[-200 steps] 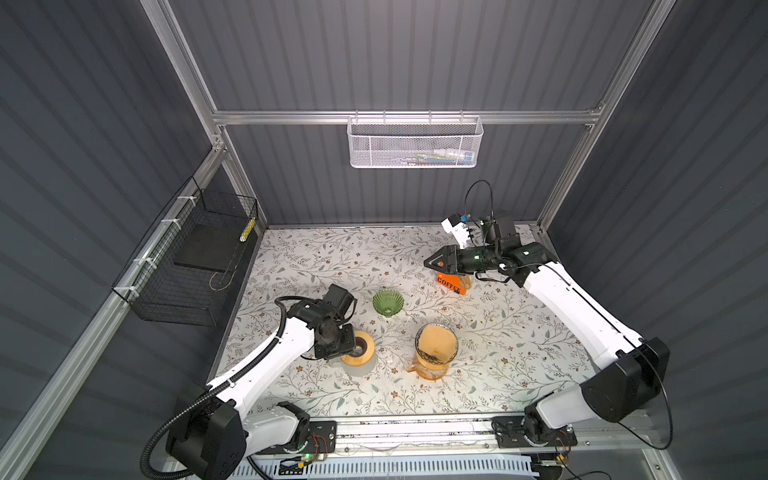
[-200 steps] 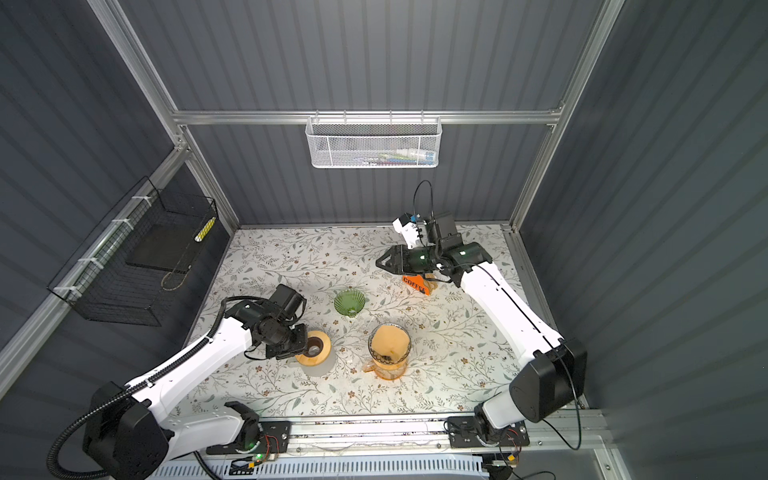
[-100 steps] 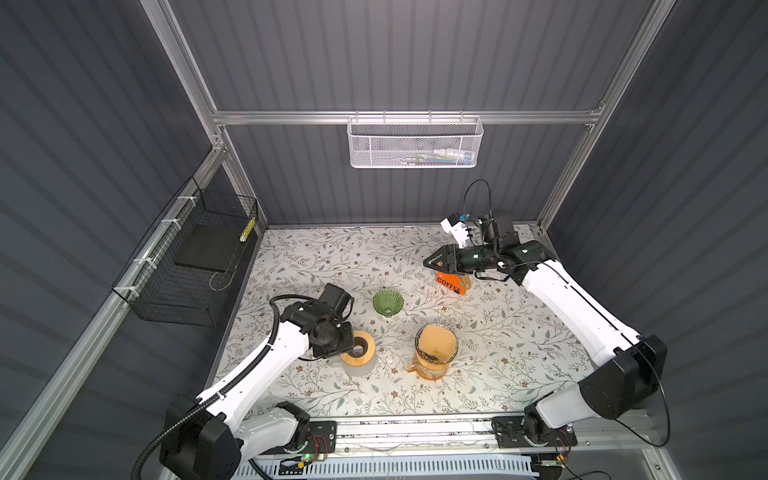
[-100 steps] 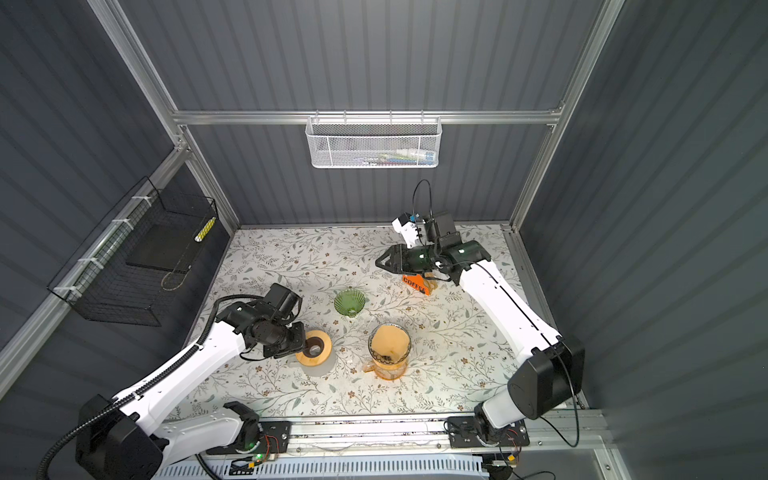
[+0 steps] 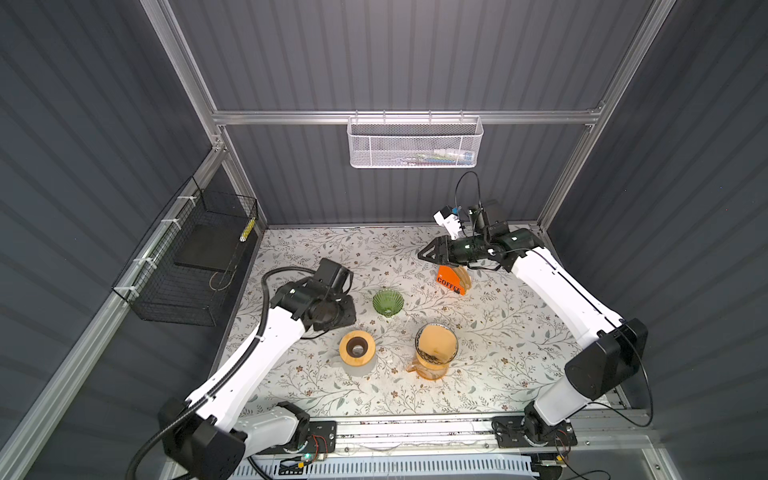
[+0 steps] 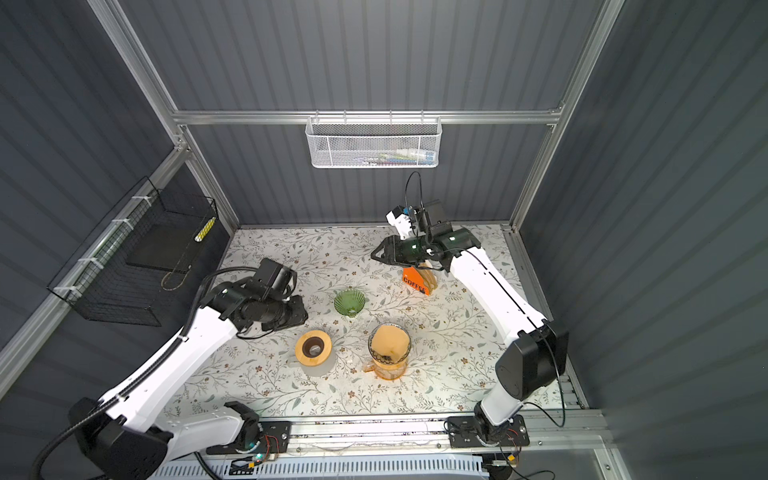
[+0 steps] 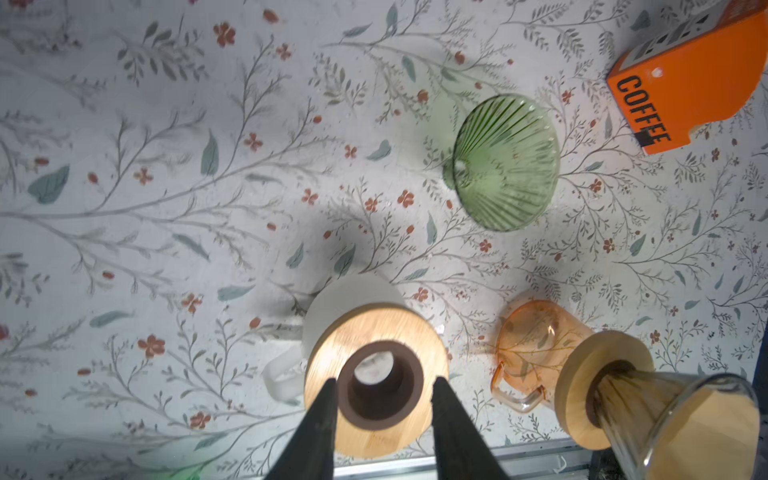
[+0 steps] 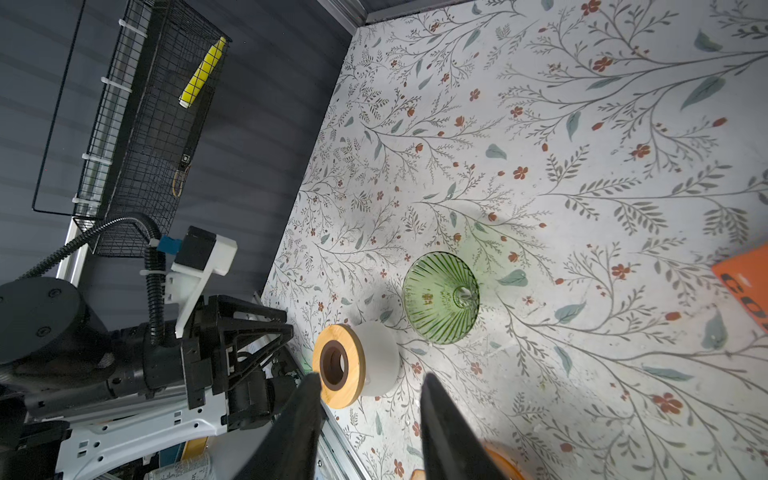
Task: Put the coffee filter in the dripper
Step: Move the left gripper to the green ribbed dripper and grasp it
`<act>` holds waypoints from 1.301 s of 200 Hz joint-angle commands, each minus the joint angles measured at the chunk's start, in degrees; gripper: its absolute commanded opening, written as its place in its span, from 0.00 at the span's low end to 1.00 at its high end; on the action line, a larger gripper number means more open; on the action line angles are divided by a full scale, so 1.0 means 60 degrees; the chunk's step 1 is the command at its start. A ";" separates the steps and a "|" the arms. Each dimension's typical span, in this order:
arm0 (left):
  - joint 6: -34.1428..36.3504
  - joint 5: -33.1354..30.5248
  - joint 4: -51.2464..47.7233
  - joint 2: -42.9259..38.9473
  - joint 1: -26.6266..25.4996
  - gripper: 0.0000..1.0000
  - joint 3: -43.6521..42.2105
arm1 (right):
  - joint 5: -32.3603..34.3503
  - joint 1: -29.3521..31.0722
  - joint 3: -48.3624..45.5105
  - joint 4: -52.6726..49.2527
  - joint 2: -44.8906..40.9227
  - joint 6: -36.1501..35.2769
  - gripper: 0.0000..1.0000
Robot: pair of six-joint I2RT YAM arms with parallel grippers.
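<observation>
A brown paper coffee filter [image 5: 435, 340] sits inside a clear glass dripper [image 7: 648, 390] with a wooden collar, on top of an amber carafe [image 7: 536, 345] at the front middle. A second, green ribbed glass dripper [image 5: 387, 301] stands empty on the mat behind it. My left gripper [image 7: 384, 382] is open and empty, just back and left of a white mug with a wooden ring lid [image 5: 357, 351]. Further back, above the mat, my right gripper [image 5: 424, 253] hovers open and empty beside an orange "COFFEE" filter holder [image 5: 451, 281].
A black wire basket [image 5: 187, 266] hangs on the left wall and a white mesh basket [image 5: 415, 141] on the back wall. The metal rail [image 5: 415, 428] runs along the front edge of the floral mat.
My left gripper has risen and drawn back, away from the white mug it was over. The right arm has moved a little.
</observation>
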 commanded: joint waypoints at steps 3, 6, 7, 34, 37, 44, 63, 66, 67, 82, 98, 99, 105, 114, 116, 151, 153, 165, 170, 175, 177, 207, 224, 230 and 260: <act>0.0849 0.0467 0.1279 0.1355 -0.0055 0.39 0.0626 | 0.0199 0.0037 0.0301 -0.0152 0.0345 -0.0077 0.41; 0.0907 0.0557 0.1425 0.1513 -0.0067 0.39 0.0672 | 0.0234 0.0036 0.0298 -0.0149 0.0375 -0.0067 0.41; 0.0917 0.0579 0.1470 0.1570 -0.0061 0.39 0.0685 | 0.0239 0.0041 0.0296 -0.0156 0.0387 -0.0064 0.41; 0.1223 0.0826 0.2140 0.2921 -0.0067 0.38 0.0991 | 0.0282 0.0057 0.0183 0.0098 0.0495 0.0094 0.41; 0.1251 0.0834 0.2162 0.3037 -0.0065 0.38 0.1024 | 0.0275 0.0057 0.0152 0.0135 0.0502 0.0120 0.41; 0.1299 0.0842 0.2228 0.3293 -0.0068 0.38 0.1061 | 0.0253 0.0058 0.0113 0.0232 0.0502 0.0161 0.41; 0.1351 0.0785 0.2460 0.3798 -0.0068 0.38 0.1081 | 0.0135 0.0057 0.0144 0.0334 0.0564 0.0239 0.41; 0.1340 0.0778 0.2503 0.3882 -0.0058 0.38 0.1082 | 0.0118 0.0055 0.0164 0.0324 0.0585 0.0233 0.41; 0.1338 0.0784 0.2514 0.3911 -0.0063 0.38 0.1088 | 0.0115 0.0051 0.0170 0.0322 0.0588 0.0233 0.41; 0.1321 0.0920 0.2665 0.4272 -0.0068 0.38 0.1135 | 0.0075 0.0055 0.0290 0.0246 0.0675 0.0163 0.41; 0.1292 0.0952 0.2809 0.4536 -0.0066 0.36 0.1159 | 0.0041 0.0056 0.0343 0.0202 0.0711 0.0121 0.41; 0.1292 0.0952 0.2814 0.4553 -0.0068 0.36 0.1163 | 0.0033 0.0051 0.0341 0.0195 0.0709 0.0111 0.41; 0.1284 0.0952 0.2858 0.4616 -0.0059 0.36 0.1163 | 0.0026 0.0059 0.0350 0.0168 0.0721 0.0103 0.41; 0.1276 0.0952 0.2949 0.4692 -0.0065 0.35 0.1141 | 0.0016 0.0051 0.0337 0.0160 0.0720 0.0077 0.41; 0.1277 0.0952 0.2968 0.4711 -0.0068 0.35 0.1145 | 0.0019 0.0048 0.0323 0.0156 0.0718 0.0083 0.41; 0.1191 0.0892 0.3228 0.5075 -0.0066 0.31 0.1067 | -0.0047 0.0054 0.0350 0.0107 0.0735 0.0026 0.41; 0.1190 0.0904 0.3247 0.5088 -0.0061 0.31 0.1057 | -0.0048 0.0056 0.0352 0.0102 0.0733 0.0023 0.41; 0.1161 0.0939 0.3325 0.5182 -0.0067 0.28 0.1008 | -0.0052 0.0052 0.0347 0.0095 0.0736 0.0018 0.41; 0.1161 0.0939 0.3345 0.5212 -0.0060 0.27 0.1005 | -0.0053 0.0051 0.0348 0.0088 0.0736 0.0041 0.41; 0.1161 0.0923 0.3371 0.5229 -0.0065 0.25 0.0994 | -0.0061 0.0047 0.0337 0.0097 0.0729 0.0042 0.41; 0.1150 0.0923 0.3374 0.5222 -0.0064 0.25 0.0984 | -0.0070 0.0047 0.0334 0.0111 0.0713 0.0045 0.41; 0.1145 0.0790 0.3404 0.5272 -0.0061 0.18 0.0963 | -0.0084 0.0052 0.0279 0.0102 0.0714 0.0066 0.41; 0.1138 0.0828 0.3446 0.5288 -0.0059 0.13 0.0927 | -0.0106 0.0056 0.0250 0.0093 0.0707 0.0070 0.41; 0.1131 0.0835 0.3455 0.5286 -0.0058 0.11 0.0932 | -0.0078 0.0047 0.0242 0.0100 0.0694 0.0065 0.41; 0.1098 0.0893 0.3463 0.5288 -0.0062 0.00 0.0940 | -0.0064 0.0053 0.0177 0.0066 0.0642 0.0069 0.41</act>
